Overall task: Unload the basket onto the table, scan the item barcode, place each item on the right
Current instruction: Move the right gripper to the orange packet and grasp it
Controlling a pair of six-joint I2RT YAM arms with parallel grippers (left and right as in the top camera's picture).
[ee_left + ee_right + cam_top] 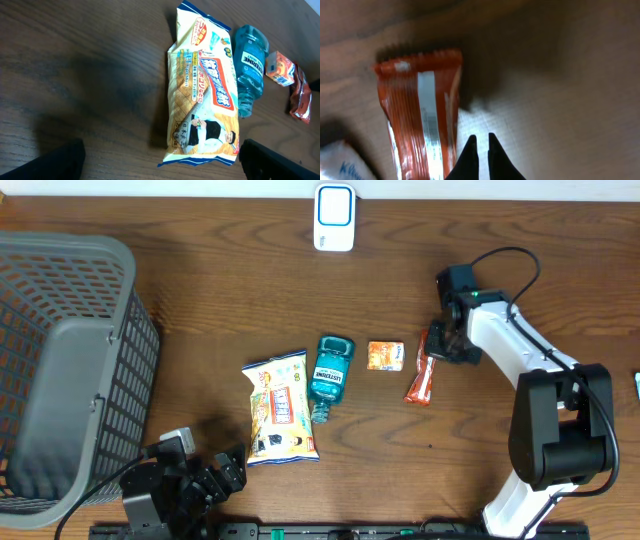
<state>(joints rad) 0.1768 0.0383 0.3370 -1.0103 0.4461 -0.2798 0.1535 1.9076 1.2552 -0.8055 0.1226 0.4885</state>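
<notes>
Scanner: white and blue plastic barcode reader (334, 218) lies at the top centre of the overhead frame, well apart from every item, so whatever is scanned must be carried up to it.
Item: red-orange crinkled foil wrapper (420, 380) lies flat on the brown wooden table (200, 280), right of centre, its silver seam facing up in the right wrist view.
Right claw: right gripper (481, 137) is closed at the wrapper's right edge; it holds no foil.
Left claw: left gripper (215, 477) is spread wide at the lower left, holding nothing, likely parked clear.
Queue: yellow printed snack bag (280, 408), teal mouthwash bottle (328, 372) and small orange carton (385, 355) lie in a row mid-frame, probably awaiting their turn.
Basket: grey plastic mesh basket (120, 390) fills the left edge.
</notes>
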